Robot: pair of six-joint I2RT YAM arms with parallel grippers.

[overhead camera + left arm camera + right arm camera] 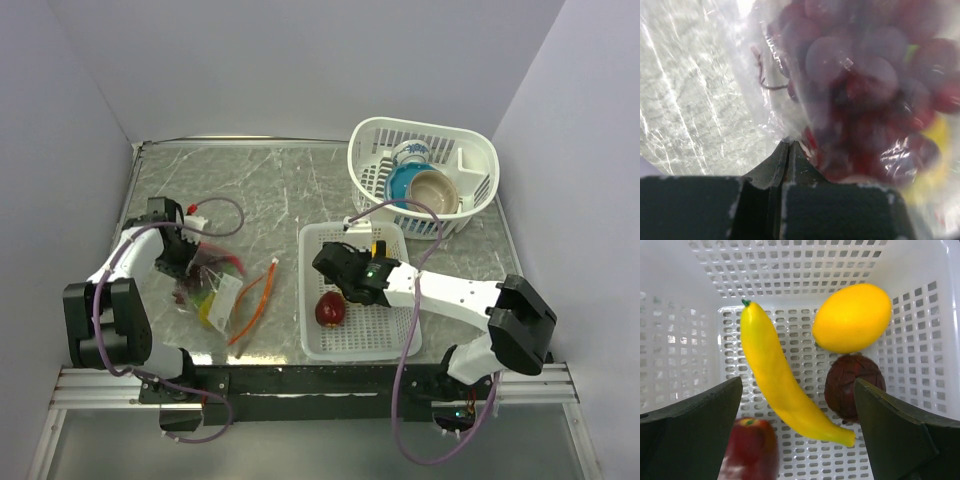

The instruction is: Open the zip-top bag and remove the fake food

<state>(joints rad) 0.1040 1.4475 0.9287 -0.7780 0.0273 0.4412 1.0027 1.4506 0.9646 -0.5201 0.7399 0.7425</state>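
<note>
Bare desk [270, 190] lies open between the zip-top bag [212, 292] on the left and the flat white basket [310, 345]; a round basket [420, 125] holding bowls [425, 185] blocks the far right corner, close behind the flat one

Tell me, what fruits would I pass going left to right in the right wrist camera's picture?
A red apple → yellow banana → lemon. The dark reddish-brown fruit sits right under the lemon, so it has no clear place.

The grey marbled surface [260, 190] carries three things. The bag [215, 297] lies at the left, a low basket [304, 290] sits near the middle front, and a taller basket [466, 216] stands in the far right corner.
</note>
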